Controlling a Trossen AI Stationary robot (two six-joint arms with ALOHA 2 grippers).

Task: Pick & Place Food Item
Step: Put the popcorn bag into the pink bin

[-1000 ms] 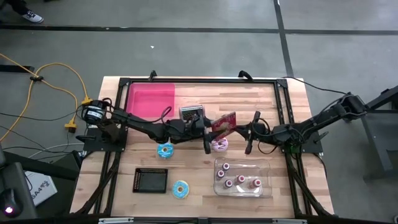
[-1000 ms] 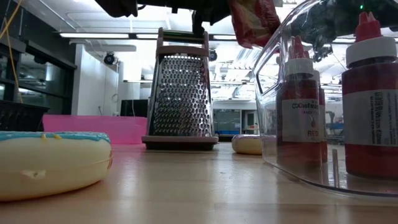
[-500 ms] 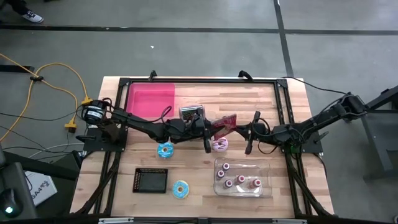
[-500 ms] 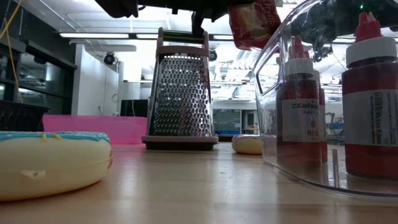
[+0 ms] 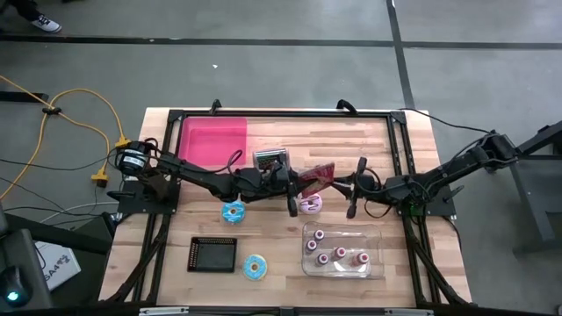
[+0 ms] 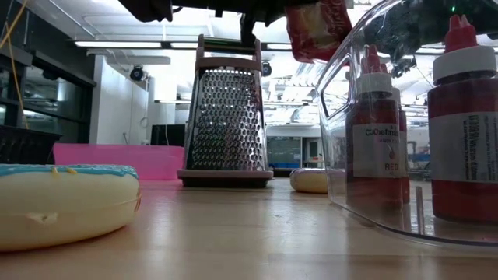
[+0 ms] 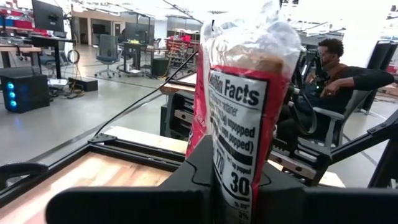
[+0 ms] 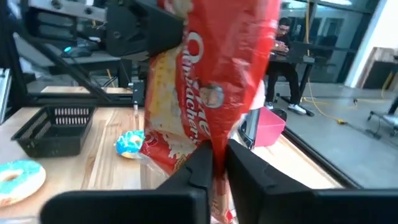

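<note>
The red popcorn bag (image 5: 318, 175) hangs above mid-bench, clamped by both the left pincer (image 5: 299, 180) and the right pincer (image 5: 336, 182), each closed on an edge.

Risk: with two grips on thin film, opposed pulling could tear or crumple it; an uneven release could drop it.

Below lie a pink donut (image 5: 309, 204), a box grater (image 5: 271, 161) and a clear bottle bin (image 5: 343, 250), obstructing descent.

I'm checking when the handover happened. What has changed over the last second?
The left gripper has closed on the red snack bag, which tipped slightly flatter in mid-air between the arms. The right gripper still pinches the bag's other edge. The doughnuts, grater, pink tray, black basket and bottle bin have not moved.
</note>
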